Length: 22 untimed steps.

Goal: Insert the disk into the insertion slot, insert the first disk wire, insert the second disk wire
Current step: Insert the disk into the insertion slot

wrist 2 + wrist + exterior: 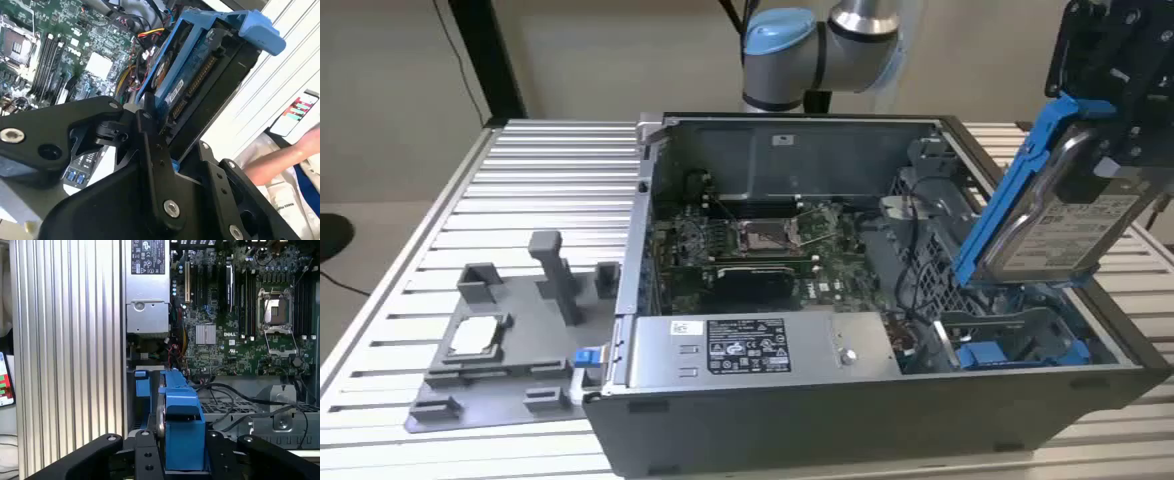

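The open computer case is seen whole in the exterior view, set on the ribbed metal desk. The disk is held tilted above the insertion slot at the exterior view's right, clamped edgewise in the gripper, as is shown in the first wrist view. A person's forearm is caught only by the second wrist view, near the desk's edge. A beige wall is seen behind.
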Tool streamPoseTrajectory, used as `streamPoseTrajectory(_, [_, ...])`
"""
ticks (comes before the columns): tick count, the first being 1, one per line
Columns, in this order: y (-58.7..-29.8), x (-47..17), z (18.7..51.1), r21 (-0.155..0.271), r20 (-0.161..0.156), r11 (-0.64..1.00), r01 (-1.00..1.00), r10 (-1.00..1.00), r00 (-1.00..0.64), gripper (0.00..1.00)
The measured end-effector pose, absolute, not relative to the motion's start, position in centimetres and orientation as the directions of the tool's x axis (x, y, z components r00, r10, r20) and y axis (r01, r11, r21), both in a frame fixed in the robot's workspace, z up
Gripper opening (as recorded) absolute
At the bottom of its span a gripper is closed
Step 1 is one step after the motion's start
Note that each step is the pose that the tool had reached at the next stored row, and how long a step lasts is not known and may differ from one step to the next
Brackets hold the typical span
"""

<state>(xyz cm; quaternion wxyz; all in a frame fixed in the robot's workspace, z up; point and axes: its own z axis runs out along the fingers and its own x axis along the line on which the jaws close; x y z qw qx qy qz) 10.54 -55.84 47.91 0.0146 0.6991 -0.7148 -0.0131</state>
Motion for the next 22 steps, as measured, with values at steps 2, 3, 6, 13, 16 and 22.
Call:
streamPoseTrajectory(2, [-55.8, 10.5, 47.9, 0.039, 0.002, 0.022, -0.999, -1.000, -0.022, 0.00])
streamPoseTrajectory(3, [-55.8, 10.5, 47.9, 0.039, 0.002, 0.022, -0.999, -1.000, -0.022, 0.00])
streamPoseTrajectory(6, [-55.8, 10.5, 47.9, 0.039, 0.002, 0.022, -0.999, -1.000, -0.022, 0.00])
streamPoseTrajectory(13, [-56.0, 10.5, 47.8, 0.039, 0.002, 0.022, -0.999, -1.000, -0.022, 0.00])
streamPoseTrajectory(16, [-56.6, 10.5, 47.6, 0.039, 0.002, 0.022, -0.999, -1.000, -0.022, 0.00])
streamPoseTrajectory(22, [-56.9, 10.5, 46.6, 0.037, -0.003, 0.022, -0.999, -1.000, -0.022, 0.00])
